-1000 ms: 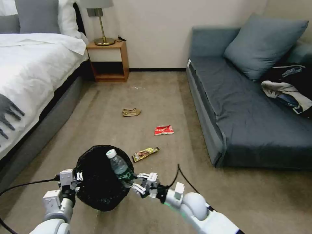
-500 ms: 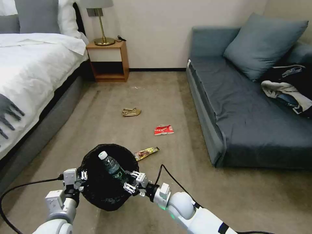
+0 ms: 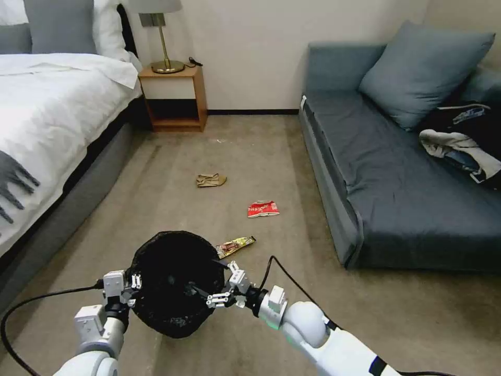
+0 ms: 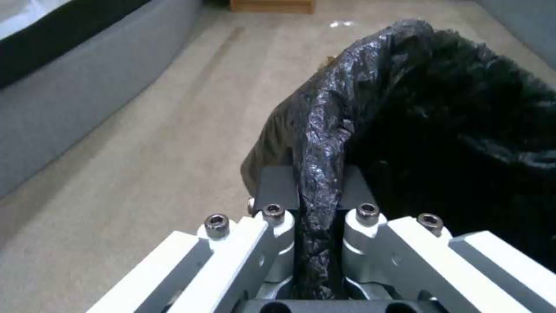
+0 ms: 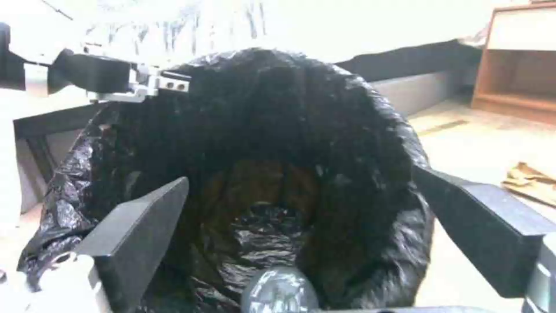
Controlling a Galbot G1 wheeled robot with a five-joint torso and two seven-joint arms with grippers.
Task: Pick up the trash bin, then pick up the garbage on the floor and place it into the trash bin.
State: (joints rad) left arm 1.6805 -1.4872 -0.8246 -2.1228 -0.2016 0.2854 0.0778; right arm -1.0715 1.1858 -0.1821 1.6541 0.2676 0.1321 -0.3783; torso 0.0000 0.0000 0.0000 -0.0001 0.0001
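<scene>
Head view: trash bin (image 3: 172,282) sits low center, held off the carpet, with the left tool (image 3: 129,286) at its 9 o'clock and the right tool (image 3: 209,287) spread apart over the rim at 3 o'clock. Snack wrapper (image 3: 235,245), red-and-white packet (image 3: 262,209) and brown paper bag (image 3: 211,180) trail off toward 1 o'clock, between bed (image 3: 47,115) and sofa (image 3: 396,183).

Left wrist view: left tool clamped on the bin's bag-covered rim (image 4: 319,143).

Right wrist view: fingers (image 5: 139,234) apart, something rounded and clear (image 5: 279,290), likely the bottle, down inside the bin.
</scene>
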